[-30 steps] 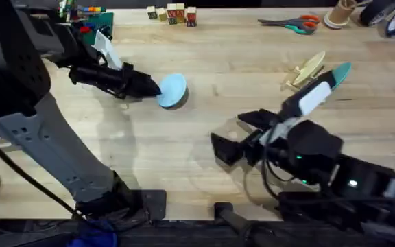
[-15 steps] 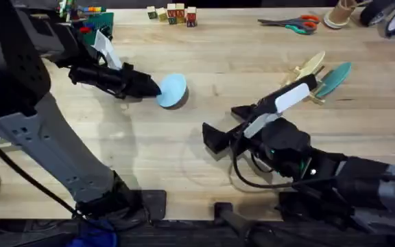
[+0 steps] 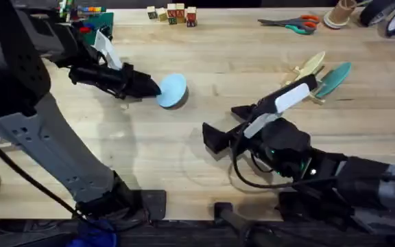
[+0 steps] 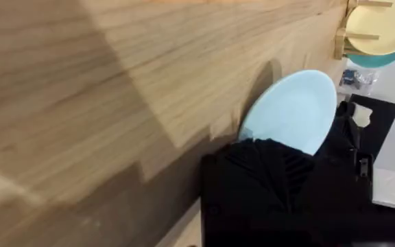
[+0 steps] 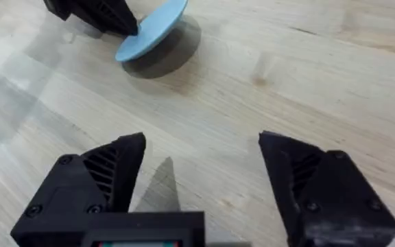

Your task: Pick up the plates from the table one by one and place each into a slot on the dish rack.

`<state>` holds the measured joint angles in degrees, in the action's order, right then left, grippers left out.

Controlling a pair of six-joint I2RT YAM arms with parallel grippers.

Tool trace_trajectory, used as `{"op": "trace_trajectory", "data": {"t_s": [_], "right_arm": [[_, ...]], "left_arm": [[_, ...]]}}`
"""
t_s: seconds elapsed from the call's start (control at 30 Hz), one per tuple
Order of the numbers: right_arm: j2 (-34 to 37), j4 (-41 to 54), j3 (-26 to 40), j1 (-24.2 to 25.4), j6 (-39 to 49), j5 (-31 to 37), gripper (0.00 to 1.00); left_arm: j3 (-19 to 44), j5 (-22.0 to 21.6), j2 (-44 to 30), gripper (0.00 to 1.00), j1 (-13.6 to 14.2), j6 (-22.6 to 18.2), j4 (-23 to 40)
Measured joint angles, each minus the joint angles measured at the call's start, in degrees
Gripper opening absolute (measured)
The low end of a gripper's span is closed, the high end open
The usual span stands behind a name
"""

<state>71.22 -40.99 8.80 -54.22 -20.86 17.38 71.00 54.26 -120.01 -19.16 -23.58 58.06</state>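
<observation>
My left gripper (image 3: 148, 86) is shut on the edge of the light blue plate (image 3: 173, 89), which hangs tilted just above the table (image 3: 204, 62) with its shadow beneath. The left wrist view shows the same plate (image 4: 295, 108) clamped between the black fingers (image 4: 266, 171). From the right wrist, the plate (image 5: 153, 31) and the left gripper (image 5: 101, 14) sit farther off. The dish rack (image 3: 300, 74) at the right holds a cream plate (image 3: 311, 66) and a teal plate (image 3: 334, 79), both upright. My right gripper (image 3: 226, 126) is open and empty over the table's middle, its fingertips (image 5: 115, 161) wide apart.
Coloured letter blocks (image 3: 173, 14) lie at the far edge, with scissors (image 3: 292, 25) and tape rolls (image 3: 389, 17) at the far right. Bright small objects (image 3: 91, 15) sit at the far left. Open tabletop lies between the blue plate and the rack.
My right gripper has shifted left, away from the rack and toward the table's middle, then stopped. The left gripper and the blue plate have stayed put.
</observation>
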Motion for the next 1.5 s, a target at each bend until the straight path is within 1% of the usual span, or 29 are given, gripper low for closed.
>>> {"op": "trace_trajectory", "data": {"t_s": [0.33, 0.47, 0.63, 0.73, 0.9, 1.03, 1.23, 1.5], "right_arm": [[0.0, 0.0, 0.0, 0.0, -0.4, 0.0, 0.994], [0.0, 0.0, 0.0, 0.2, -3.2, -0.2, 0.994], [0.0, 0.1, 0.0, 2.5, -6.9, -3.7, 0.993], [0.0, 2.7, 0.8, 4.1, -9.2, -6.5, 0.993], [0.0, 12.6, 5.4, 5.8, -11.9, -10.3, 0.993], [0.0, 17.8, 10.6, 6.3, -13.2, -11.7, 0.993], [0.0, 23.2, 16.0, 8.5, -15.8, -15.4, 0.994], [0.0, 26.4, 19.6, 13.7, -20.2, -21.2, 0.995]], "left_arm": [[0.0, 0.0, 0.0, 0.04, 0.0, 0.0, 0.0], [0.0, 0.0, 0.0, 0.04, 0.0, 0.0, 0.0], [0.0, 0.0, 0.0, 0.04, 0.0, 0.0, 0.0], [0.0, 0.0, 0.0, 0.04, 0.0, 0.0, 0.0], [0.0, 0.0, 0.0, 0.041, 0.0, 0.0, 0.0], [0.0, 0.0, 0.0, 0.041, 0.0, 0.0, 0.0], [0.0, 0.0, 0.0, 0.041, 0.0, 0.0, 0.0], [0.0, 0.0, 0.0, 0.04, 0.0, 0.0, 0.0]]}}
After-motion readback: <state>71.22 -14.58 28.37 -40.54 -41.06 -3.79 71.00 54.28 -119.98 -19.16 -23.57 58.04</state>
